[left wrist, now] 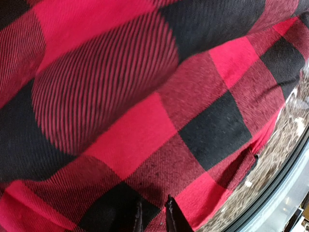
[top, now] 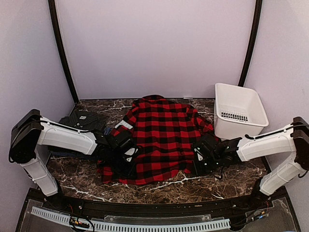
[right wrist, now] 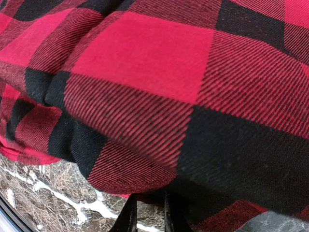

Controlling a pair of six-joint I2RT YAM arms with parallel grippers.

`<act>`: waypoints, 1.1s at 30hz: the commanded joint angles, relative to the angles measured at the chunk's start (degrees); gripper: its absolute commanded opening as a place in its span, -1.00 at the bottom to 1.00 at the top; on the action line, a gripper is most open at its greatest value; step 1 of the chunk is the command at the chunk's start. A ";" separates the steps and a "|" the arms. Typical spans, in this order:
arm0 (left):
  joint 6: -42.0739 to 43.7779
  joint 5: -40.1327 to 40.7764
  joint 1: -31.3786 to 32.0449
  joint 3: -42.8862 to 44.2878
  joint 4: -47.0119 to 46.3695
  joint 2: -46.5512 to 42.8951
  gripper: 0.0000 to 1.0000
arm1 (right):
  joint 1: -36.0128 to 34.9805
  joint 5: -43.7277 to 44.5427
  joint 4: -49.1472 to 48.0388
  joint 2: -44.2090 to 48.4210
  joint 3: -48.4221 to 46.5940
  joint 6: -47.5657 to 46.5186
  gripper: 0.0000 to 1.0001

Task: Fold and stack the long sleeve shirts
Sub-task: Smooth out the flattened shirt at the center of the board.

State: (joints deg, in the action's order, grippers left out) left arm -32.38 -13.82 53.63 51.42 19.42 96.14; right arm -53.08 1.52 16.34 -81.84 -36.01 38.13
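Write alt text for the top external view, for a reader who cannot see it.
A red-and-black checked shirt lies spread on a dark marble table, with the left gripper and right gripper closed on its lower side edges. A white basket stands to its right; dark clothes lie to its left.

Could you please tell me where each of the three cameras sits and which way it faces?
Top external: above and behind the bases, looking down on the table; shows both arms, left gripper, right gripper.
Left wrist: on that wrist, facing the red-and-black checked shirt close up; own fingertips pinching it.
Right wrist: likewise, own fingertips pinching its edge.
All three share the shirt.
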 commanded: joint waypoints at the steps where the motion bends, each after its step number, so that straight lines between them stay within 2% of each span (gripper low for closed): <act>1: 1.54 1.82 0.51 -3.58 10.20 -2.68 -0.67 | -1.75 -1.08 5.92 0.08 4.09 1.29 -0.64; 10: 1.55 -0.20 0.60 -6.29 14.60 -5.50 -0.68 | -3.59 -7.17 15.87 9.62 6.45 4.75 -0.60; 14: 1.38 -1.05 0.59 -6.04 14.37 -5.48 -0.69 | -6.59 -11.85 15.42 11.78 6.39 8.53 -0.60; 18: 1.69 -2.05 1.04 -5.30 14.48 -5.20 -0.69 | -7.81 -8.95 21.26 14.27 3.57 9.51 -0.59; 23: 2.80 -2.68 1.59 -2.51 16.18 -5.21 -0.69 | -7.75 -2.86 27.17 17.28 -6.38 9.45 -0.52; 27: 3.63 -5.30 1.66 -0.14 15.75 -5.95 -0.68 | -7.48 2.16 22.53 14.81 -9.88 8.12 -0.42; 33: 3.76 -6.44 1.66 1.30 14.82 -5.22 -0.67 | -6.88 1.24 9.91 4.80 -9.41 6.98 -0.39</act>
State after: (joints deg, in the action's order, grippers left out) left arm -29.58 -18.65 54.94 51.46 32.97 90.83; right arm -60.23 0.93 33.98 -71.61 -46.06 46.04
